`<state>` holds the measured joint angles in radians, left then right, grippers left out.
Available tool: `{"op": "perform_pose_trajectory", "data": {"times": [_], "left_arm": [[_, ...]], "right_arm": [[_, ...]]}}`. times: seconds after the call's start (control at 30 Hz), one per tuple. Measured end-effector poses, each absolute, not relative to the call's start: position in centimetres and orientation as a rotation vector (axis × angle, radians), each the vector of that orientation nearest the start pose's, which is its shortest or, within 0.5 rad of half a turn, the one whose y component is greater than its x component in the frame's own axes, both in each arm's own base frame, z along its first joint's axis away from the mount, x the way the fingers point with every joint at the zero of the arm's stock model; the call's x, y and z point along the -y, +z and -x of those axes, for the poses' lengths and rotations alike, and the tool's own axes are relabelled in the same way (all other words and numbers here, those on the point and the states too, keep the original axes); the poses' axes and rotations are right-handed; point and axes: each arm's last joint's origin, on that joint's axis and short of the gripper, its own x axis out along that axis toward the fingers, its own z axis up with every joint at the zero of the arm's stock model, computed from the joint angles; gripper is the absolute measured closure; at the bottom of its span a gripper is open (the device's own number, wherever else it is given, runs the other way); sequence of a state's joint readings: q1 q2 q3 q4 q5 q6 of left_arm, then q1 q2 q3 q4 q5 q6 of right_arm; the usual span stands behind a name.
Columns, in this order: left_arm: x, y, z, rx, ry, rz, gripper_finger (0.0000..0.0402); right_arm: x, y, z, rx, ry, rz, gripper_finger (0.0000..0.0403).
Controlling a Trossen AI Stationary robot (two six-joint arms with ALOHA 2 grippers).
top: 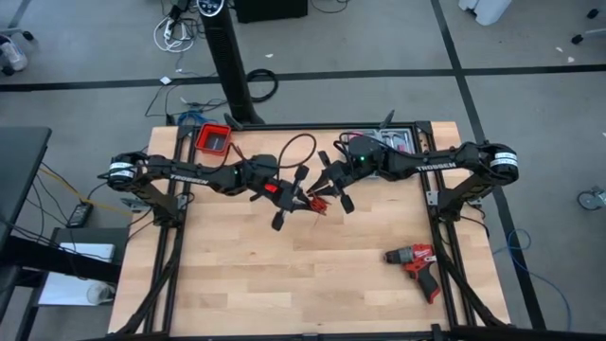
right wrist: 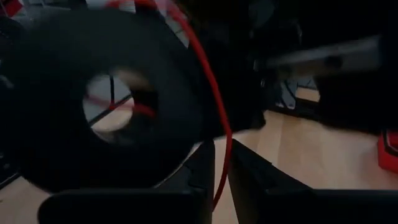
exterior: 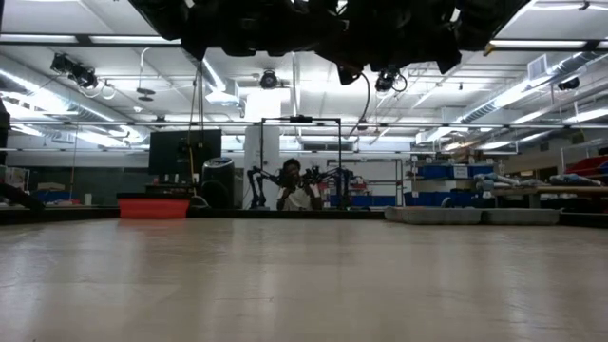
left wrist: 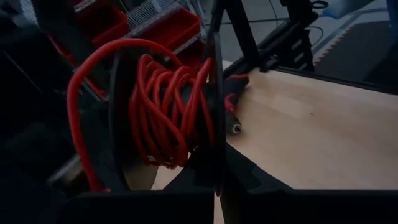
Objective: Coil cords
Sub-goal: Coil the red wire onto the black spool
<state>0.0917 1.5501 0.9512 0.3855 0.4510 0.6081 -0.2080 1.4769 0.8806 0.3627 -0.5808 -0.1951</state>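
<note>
The red cord (left wrist: pixel 163 112) is wound in several turns on a small black spool (left wrist: pixel 124 124) between two flat discs. It is held high above the middle of the table (top: pixel 312 200). The black tip of the drill on the table behind shows beside the winding. My left gripper (top: pixel 299 201) is shut on the spool. My right gripper (top: pixel 324 194) faces it from the right and is part open around a free stretch of the red cord (right wrist: pixel 225 124). That stretch runs past the spool's disc, whose centre hole (right wrist: pixel 112 106) shows. A thin black loop (top: pixel 298 140) arcs toward the far side between the arms. My left gripper pinches the rim of one spool disc (left wrist: pixel 217 168) between its two fingers (left wrist: pixel 249 180). The disc stands edge-on in the gap. The spool is lifted clear of the table, its axis lying across the fingers. My right gripper has the single red strand (right wrist: pixel 217 186) between its two fingers (right wrist: pixel 199 174). The strand runs from the spool's far side down through the gap in a slight curve. It is lifted clear of the table.
A red and black drill (top: pixel 418 264) lies at the table's near right. A red bin (top: pixel 214 137) stands at the far left corner and also shows in the low view (exterior: pixel 152 207). A parts tray (top: pixel 383 142) sits at the far edge. A person (exterior: pixel 295 190) is in the room behind.
</note>
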Motion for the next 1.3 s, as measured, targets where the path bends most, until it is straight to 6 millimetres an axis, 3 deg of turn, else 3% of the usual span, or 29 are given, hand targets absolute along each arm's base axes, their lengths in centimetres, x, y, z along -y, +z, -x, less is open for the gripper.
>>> {"op": "perform_pose_trajectory", "data": {"times": [0.53, 1.3], "left_arm": [[-1.9, 26.9, -34.4, 0.005, -0.379, -0.573, 0.0396], [-1.9, 26.8, -34.4, -0.003, -0.384, -0.559, 0.0396]], "right_arm": [[5.5, 22.1, -30.1, -0.221, 0.354, 0.033, 0.036], [7.1, 21.0, -29.2, -0.292, 0.355, -0.024, 0.036]]}}
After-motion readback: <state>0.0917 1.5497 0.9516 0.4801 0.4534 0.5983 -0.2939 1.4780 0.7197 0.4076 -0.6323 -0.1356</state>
